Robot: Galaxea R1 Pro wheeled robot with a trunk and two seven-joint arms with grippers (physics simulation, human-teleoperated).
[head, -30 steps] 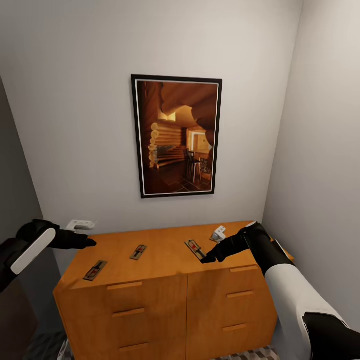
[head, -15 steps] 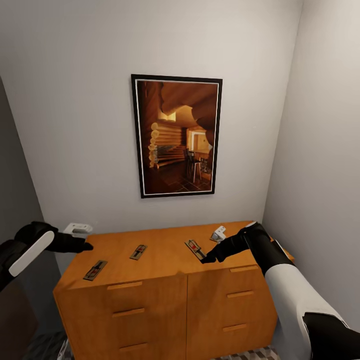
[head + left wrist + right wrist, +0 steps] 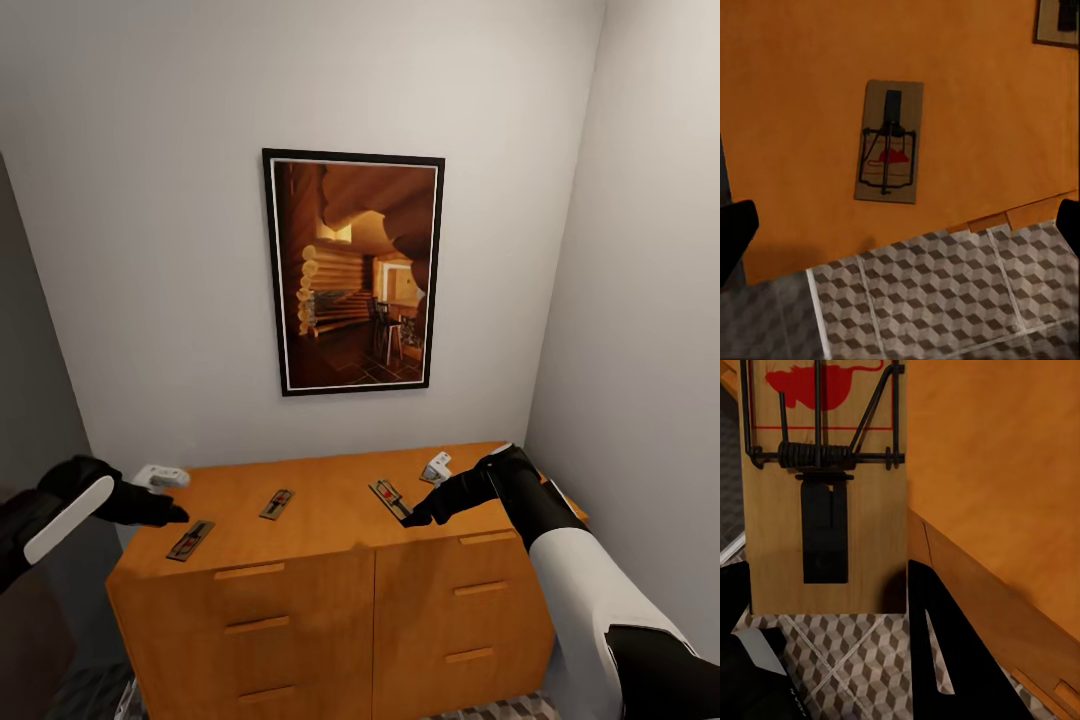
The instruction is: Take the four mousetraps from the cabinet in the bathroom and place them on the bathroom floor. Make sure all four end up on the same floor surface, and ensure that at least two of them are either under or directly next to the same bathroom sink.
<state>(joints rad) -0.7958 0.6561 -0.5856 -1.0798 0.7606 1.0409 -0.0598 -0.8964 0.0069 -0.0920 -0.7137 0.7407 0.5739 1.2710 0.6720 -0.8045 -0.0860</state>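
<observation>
Three mousetraps lie on the orange-brown cabinet (image 3: 320,560): one near the left front (image 3: 190,541), one further back (image 3: 277,503), one right of middle (image 3: 390,498). A fourth is out of view. My left gripper (image 3: 165,513) hovers open just left of the left trap (image 3: 889,141), its fingers spread wide on both sides. My right gripper (image 3: 415,518) is shut on the near end of the right trap (image 3: 825,487), one finger (image 3: 937,652) against each long edge. Cube-pattern floor (image 3: 945,300) shows below the cabinet's edge. The sink is out of view.
A framed picture (image 3: 353,270) hangs on the wall behind the cabinet. Grey walls close in on the right (image 3: 650,300) and at the far left. The cabinet front has drawers with bar handles (image 3: 250,571).
My left gripper has dropped lower and come nearer the left-front mousetrap. The right arm and the traps have stayed where they were.
</observation>
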